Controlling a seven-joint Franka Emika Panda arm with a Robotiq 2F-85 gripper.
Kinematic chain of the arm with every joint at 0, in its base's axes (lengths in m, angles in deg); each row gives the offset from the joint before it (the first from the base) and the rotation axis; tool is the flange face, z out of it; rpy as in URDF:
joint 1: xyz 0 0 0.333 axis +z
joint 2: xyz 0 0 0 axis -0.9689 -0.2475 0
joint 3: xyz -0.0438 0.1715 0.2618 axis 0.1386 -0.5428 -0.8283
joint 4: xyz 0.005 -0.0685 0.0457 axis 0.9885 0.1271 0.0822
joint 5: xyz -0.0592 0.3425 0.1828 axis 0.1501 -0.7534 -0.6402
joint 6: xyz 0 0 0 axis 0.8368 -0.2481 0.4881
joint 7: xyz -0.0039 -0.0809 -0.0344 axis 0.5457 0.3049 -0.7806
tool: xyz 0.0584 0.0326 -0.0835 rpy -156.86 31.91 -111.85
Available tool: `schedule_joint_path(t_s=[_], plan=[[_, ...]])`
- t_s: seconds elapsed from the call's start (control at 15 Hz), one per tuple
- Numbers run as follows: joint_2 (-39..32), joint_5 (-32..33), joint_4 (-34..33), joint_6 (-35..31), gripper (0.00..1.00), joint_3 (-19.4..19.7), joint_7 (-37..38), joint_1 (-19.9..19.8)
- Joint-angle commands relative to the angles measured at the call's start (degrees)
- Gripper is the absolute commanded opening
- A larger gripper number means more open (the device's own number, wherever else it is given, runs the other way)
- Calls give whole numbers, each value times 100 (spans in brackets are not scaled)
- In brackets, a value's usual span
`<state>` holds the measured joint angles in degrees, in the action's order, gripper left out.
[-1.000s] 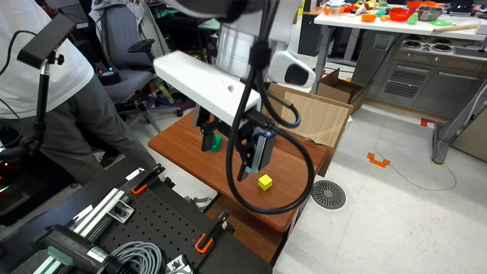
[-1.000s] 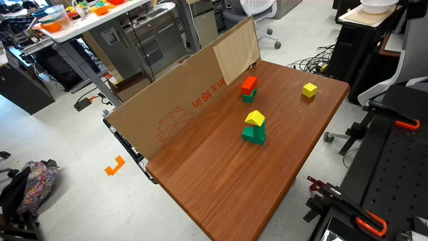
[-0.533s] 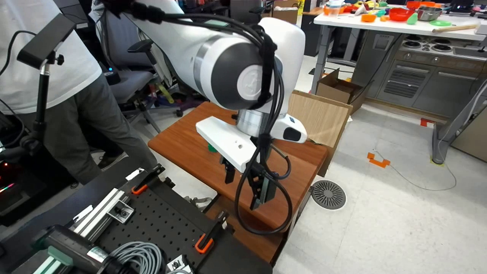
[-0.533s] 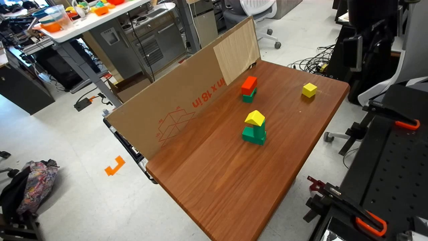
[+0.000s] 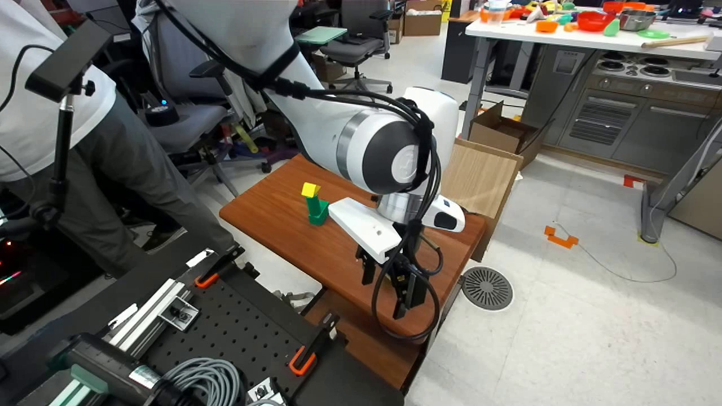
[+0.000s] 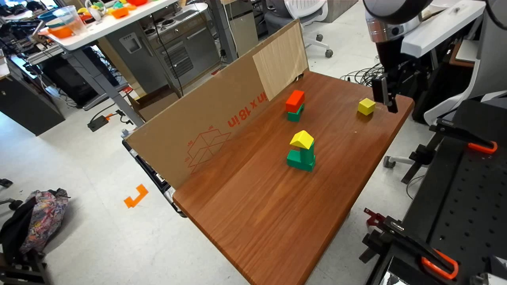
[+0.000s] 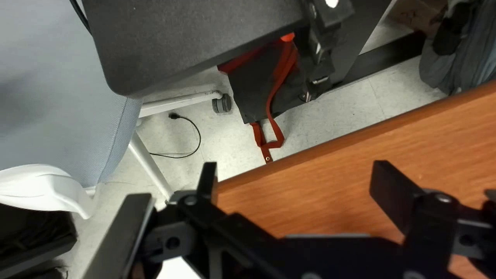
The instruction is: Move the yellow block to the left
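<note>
The yellow block (image 6: 366,107), a small plain cube, rests on the brown wooden table near its corner. My gripper (image 6: 386,99) is at the cube's right edge in that exterior view, just above table height; I cannot tell if they touch. In an exterior view my gripper (image 5: 383,293) and its cables cover nearly all of the cube. In the wrist view my gripper (image 7: 296,182) is open with its fingers wide apart and only table showing between them. The cube does not show in the wrist view.
A green stack with a yellow roof-shaped block (image 6: 302,139) on top stands mid-table. A red block (image 6: 295,101) lies on a green one near the cardboard wall (image 6: 214,114). The table (image 6: 269,221) edge lies close to my gripper. A black perforated bench (image 5: 242,316) stands alongside.
My arm has come down over the table and my gripper has moved to the cube's side, entering view beside it. The yellow cube and the stacks have not moved.
</note>
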<state>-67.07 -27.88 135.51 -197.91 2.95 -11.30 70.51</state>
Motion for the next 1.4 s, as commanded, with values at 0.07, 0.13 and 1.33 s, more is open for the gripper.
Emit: schedule_joint_path(t_s=[0.07, 0.13, 1.33], plan=[[-614, 16, -699, -84, 100, -71, 226, 16], [-660, 28, -778, -72, 100, -72, 240, 32], [-723, 12, -1068, -89, 100, -265, 169, 127]])
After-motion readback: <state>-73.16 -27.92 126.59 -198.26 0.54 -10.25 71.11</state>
